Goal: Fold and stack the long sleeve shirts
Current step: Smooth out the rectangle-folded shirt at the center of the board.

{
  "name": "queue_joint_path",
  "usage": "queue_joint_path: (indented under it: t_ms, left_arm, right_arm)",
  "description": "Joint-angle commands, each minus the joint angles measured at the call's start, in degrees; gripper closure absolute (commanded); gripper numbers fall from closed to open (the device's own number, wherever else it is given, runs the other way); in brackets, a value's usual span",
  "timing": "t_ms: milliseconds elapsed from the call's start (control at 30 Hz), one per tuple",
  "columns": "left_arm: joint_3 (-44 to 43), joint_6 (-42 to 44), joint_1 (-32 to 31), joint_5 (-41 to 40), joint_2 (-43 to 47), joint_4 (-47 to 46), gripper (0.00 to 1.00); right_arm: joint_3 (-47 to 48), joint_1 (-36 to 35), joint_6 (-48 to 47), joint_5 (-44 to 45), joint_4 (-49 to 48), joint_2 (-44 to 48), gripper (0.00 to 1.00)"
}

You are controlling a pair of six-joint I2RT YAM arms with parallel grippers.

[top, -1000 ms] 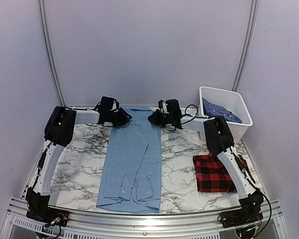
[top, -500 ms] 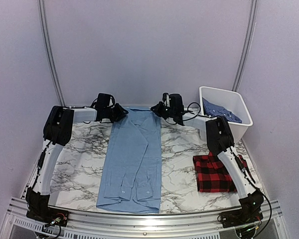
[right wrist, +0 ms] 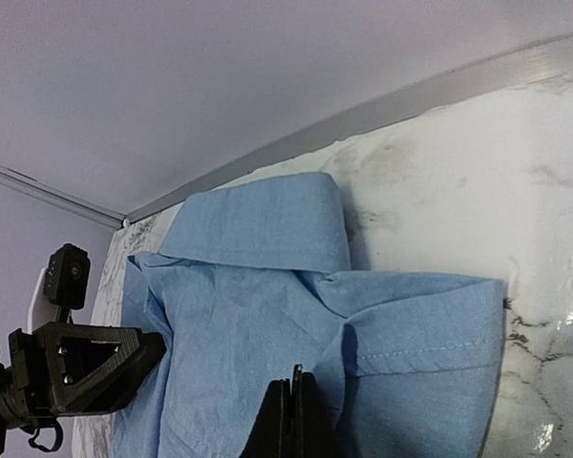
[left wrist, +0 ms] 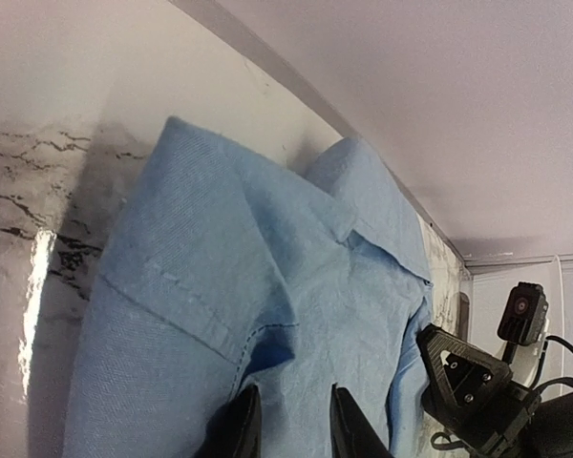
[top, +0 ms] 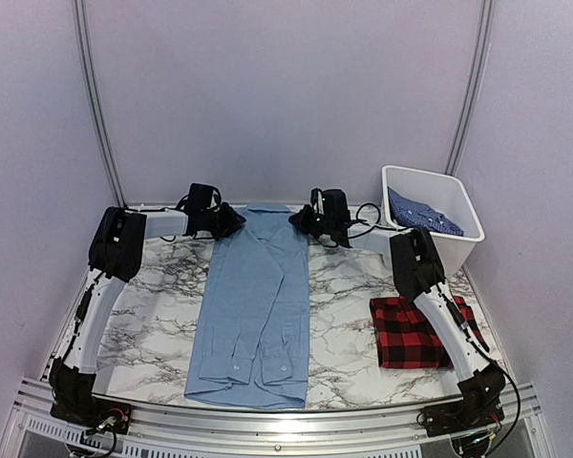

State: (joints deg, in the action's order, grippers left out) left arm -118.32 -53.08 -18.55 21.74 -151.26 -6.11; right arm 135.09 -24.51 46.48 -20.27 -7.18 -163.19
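Working at shoulders of flat light blue shirt (top: 253, 315), sleeves folded inward, collar at table (top: 349, 286) far edge, with left gripper (left wrist: 291, 422) and right gripper (right wrist: 293, 405).

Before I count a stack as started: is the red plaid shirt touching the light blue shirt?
Apart. The top view shows bare marble table between the red plaid shirt and the light blue shirt.

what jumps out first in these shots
A light blue shirt lies lengthwise down the middle of the marble table, left arm and right arm meeting its collar at the far edge. A folded red plaid shirt sits near right; a white bin stands far right.
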Motion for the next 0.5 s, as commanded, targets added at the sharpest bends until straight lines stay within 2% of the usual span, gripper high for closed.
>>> queue_joint_path:
  t_ms: [0,267,467]
  left_arm:
    - [-2.6,-1.8,0.9,-1.8,-1.1,2.5,0.73]
    - [-7.3,-0.9,1.5,-1.2,-0.8,3.3,0.72]
    - [-7.3,2.6,1.6,-0.5,3.5,3.3,0.67]
  right_arm:
    - [0.9,0.3,-1.2,0.9,3.6,0.7,1.0]
    - [1.5,0.3,-5.1,-3.4,3.7,5.3,1.0]
    - [-0.5,-0.2,-9.3,-6.4,5.7,11.6,0.97]
